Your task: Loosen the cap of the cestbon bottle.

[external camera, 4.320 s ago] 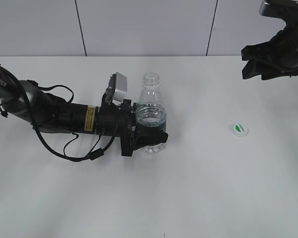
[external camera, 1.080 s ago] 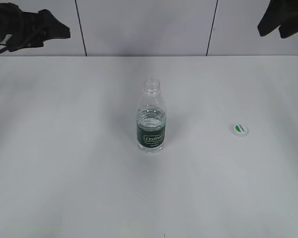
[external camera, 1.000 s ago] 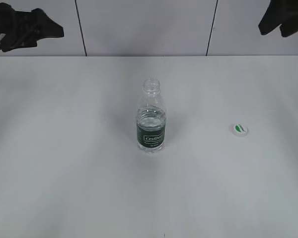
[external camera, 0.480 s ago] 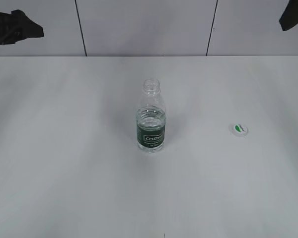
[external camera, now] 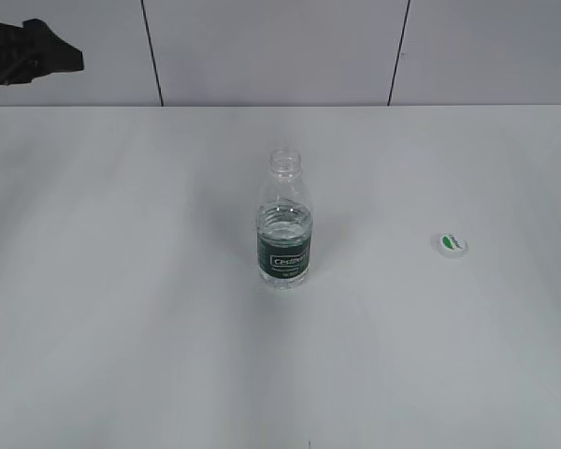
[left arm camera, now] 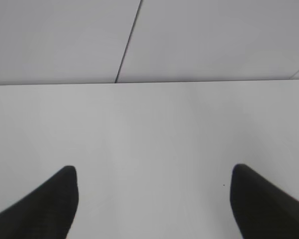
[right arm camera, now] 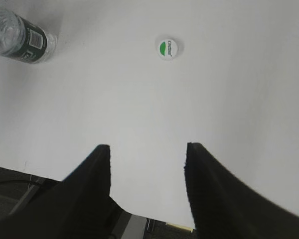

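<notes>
Two task objects rest on the white table (external camera: pixel 122 355), well apart: the bottle (external camera: pixel 285 224) stands upright near the centre with its neck uncapped and its green label facing the exterior camera; the cap (external camera: pixel 451 244) lies flat to the bottle's right, green mark upward; both sit where they were in the earlier frames. Earliest frame: the left arm lay along the table with its jaws closed around the bottle's body, and the right gripper hung above the far right corner. About a second ago: both arms were already lifted away, the left a dark shape at the upper left, the right a dark shape at the upper right. Now: only part of the left arm shows at the upper left edge of the exterior view, about where it was before; the right arm has left that view altogether. Left wrist view: the left gripper (left arm camera: pixel 152 199) is released, jaws spread wide over bare table, with nothing between them; the wall behind shows a panel seam. Right wrist view: the right gripper (right arm camera: pixel 147 169) is parted and empty, raised above the table's near edge; the cap (right arm camera: pixel 167 48) lies ahead of it, and the bottle (right arm camera: pixel 20 37) appears at the upper left corner.
</notes>
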